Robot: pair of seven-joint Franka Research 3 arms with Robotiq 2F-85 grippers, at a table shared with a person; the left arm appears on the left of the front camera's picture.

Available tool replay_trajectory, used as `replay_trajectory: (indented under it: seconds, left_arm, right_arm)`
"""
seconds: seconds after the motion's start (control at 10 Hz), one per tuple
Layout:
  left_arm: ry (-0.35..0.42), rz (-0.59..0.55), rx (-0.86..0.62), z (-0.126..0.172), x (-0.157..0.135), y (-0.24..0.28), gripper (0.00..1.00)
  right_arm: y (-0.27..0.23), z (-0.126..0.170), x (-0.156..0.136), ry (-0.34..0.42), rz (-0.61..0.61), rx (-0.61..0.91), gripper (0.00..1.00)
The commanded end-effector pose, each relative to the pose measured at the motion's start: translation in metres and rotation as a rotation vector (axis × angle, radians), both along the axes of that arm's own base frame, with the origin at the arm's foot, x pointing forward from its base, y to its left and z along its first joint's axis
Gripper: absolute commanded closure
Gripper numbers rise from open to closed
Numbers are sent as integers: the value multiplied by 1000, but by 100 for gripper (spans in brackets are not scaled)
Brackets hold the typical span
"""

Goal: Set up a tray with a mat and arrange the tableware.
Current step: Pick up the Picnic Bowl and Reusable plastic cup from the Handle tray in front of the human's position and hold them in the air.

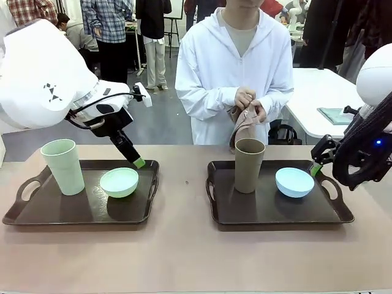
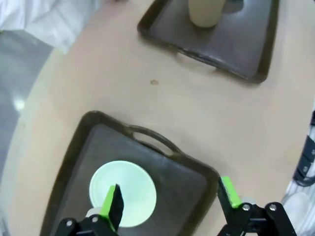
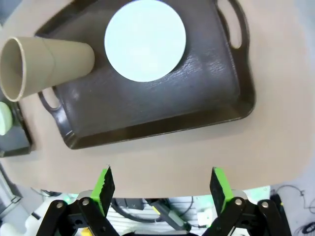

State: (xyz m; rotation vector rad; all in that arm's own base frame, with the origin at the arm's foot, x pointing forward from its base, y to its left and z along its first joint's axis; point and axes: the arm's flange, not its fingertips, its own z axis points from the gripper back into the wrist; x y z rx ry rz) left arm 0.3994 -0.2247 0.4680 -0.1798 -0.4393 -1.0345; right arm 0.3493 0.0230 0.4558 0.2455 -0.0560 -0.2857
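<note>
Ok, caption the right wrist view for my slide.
Open right gripper hovers near a dark tray holding a brown cup and light blue bowl.

The beige table (image 1: 184, 257) is viewed across from the robot's side. The left dark brown plastic tray (image 2: 184, 191) is looked down on closely from the left wrist, the right tray (image 3: 147, 113) from the right wrist; both are shared with the front view.
</note>
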Motion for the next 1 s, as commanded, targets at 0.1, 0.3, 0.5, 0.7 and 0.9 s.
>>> replay_trajectory:
  seconds: [0.1,0.3,0.5,0.7,0.9]
  left_arm:
    - [5,29,-4,12,-5,15,0]
    - [5,29,-4,12,-5,15,0]
    - [-84,-191,-78,10,15,-7,0]
    - [-108,-450,-130,5,40,-43,0]
    - [-106,-512,-150,-13,64,-71,0]
  right_arm:
    - [2,2,-1,-6,4,-14,0]
    - [2,2,-1,-6,4,-14,0]
    - [4,3,15,-51,25,-17,0]
    - [19,-5,40,-66,-16,-119,0]
    - [22,-23,59,-82,-32,-257,0]
